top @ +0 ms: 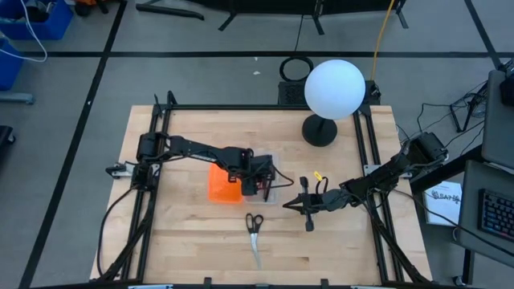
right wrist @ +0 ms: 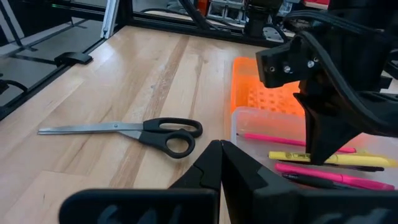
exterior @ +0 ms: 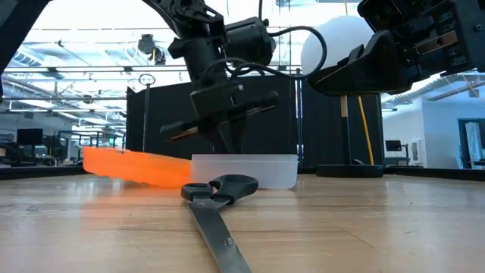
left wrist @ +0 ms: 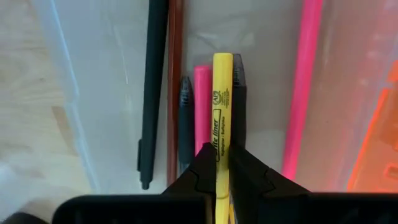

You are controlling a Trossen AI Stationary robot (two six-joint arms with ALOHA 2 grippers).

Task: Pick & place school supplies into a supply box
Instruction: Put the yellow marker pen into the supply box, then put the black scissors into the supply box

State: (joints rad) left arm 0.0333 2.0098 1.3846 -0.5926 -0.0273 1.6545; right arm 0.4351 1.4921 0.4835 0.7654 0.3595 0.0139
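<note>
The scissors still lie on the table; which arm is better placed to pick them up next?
Probably the right: the right gripper is empty, shut and beside the scissors. The left gripper holds a yellow highlighter over the supply box.

We see the shallow clear plastic supply box (top: 270, 186) at the centre of the overhead frame, holding pink (left wrist: 303, 87), black (left wrist: 151, 93) and dark red pens side by side. A yellow highlighter (left wrist: 221, 118) lies among them. Black-handled steel scissors (top: 254, 237) lie closed, lower centre, blades toward the bottom edge.

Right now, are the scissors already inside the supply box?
No, the scissors lie flat on the bare table, apart from the supply box.
</note>
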